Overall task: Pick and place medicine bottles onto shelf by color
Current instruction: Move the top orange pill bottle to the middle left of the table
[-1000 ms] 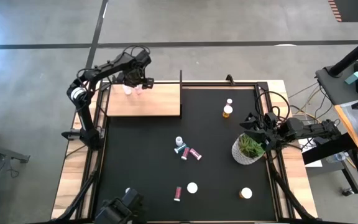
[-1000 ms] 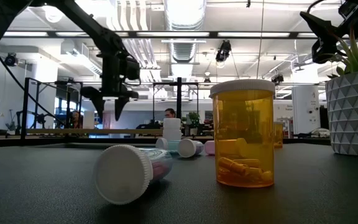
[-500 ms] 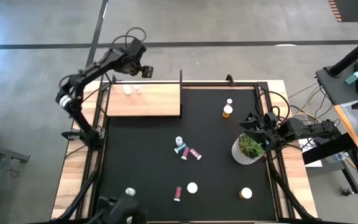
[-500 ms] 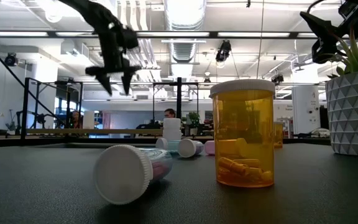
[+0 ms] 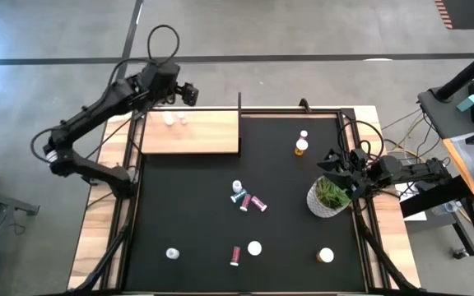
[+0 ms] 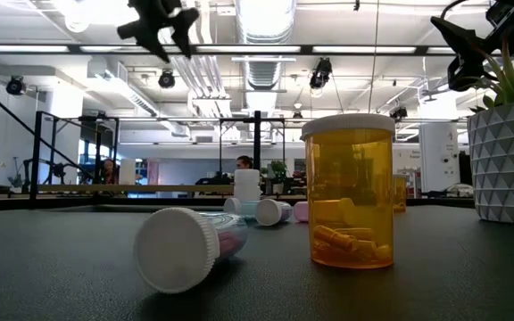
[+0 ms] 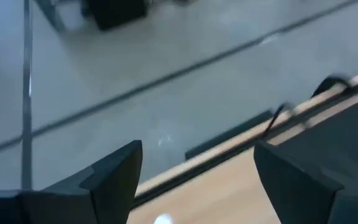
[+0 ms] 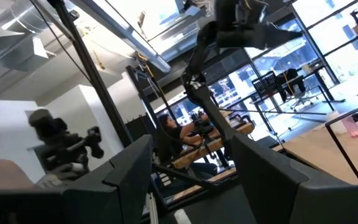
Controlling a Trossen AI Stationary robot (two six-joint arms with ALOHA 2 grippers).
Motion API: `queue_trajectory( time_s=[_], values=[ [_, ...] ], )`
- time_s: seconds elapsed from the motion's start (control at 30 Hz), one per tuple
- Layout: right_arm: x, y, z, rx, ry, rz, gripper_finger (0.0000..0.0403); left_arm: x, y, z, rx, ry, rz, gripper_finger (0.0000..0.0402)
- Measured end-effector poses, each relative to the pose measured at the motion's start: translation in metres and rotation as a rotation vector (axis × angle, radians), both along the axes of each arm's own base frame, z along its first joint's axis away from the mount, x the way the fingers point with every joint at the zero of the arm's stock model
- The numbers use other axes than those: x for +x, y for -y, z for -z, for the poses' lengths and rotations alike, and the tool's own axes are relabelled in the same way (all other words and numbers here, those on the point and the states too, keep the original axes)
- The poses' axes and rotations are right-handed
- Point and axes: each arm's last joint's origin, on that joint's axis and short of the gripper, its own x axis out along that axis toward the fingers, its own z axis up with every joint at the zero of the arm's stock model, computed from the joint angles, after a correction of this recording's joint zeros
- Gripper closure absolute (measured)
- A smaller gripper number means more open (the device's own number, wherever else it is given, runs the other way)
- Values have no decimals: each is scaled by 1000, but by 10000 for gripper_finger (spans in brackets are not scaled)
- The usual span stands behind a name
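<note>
The light-wood shelf (image 5: pixel 212 136) lies at the table's far left. A white bottle (image 5: pixel 169 118) and a pink one (image 5: pixel 183 120) stand on its far left part. My left gripper (image 5: pixel 189 93) is open and empty, high above the shelf's far edge; it shows at the top of the low view (image 6: pixel 163 22). My right gripper (image 5: pixel 329 160) is open and empty beside the potted plant (image 5: pixel 329 197) at the right. Other bottles stand or lie on the black mat (image 5: pixel 188 205): an orange one (image 5: pixel 301 146) far right, several mid-table (image 5: pixel 245 199), several near the front (image 5: pixel 255 247).
The low view shows an upright orange bottle (image 6: pixel 348 192) and a lying bottle (image 6: pixel 186 250) close to the near edge. A thin black post (image 5: pixel 239 103) stands at the shelf's far right corner. The plant pot (image 6: pixel 507 160) stands right of the orange bottle.
My left gripper has risen from just above the two bottles on the shelf and drawn back toward the table's far edge, its arm swinging out to the left. The two bottles have stayed standing on the shelf.
</note>
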Motion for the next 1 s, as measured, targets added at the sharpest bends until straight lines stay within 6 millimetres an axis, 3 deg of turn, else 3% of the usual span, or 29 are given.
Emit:
queue_trajectory(
  time_s=[0.23,0.5,1.0],
  values=[
    [0,0,0,0,0,0,191,19,22,-4,-10,76,180,111],
    [0,0,0,0,1,0,191,34,40,-5,114,209,288,111],
    [0,0,0,0,0,0,191,41,60,36,378,584,378,111]
  ],
)
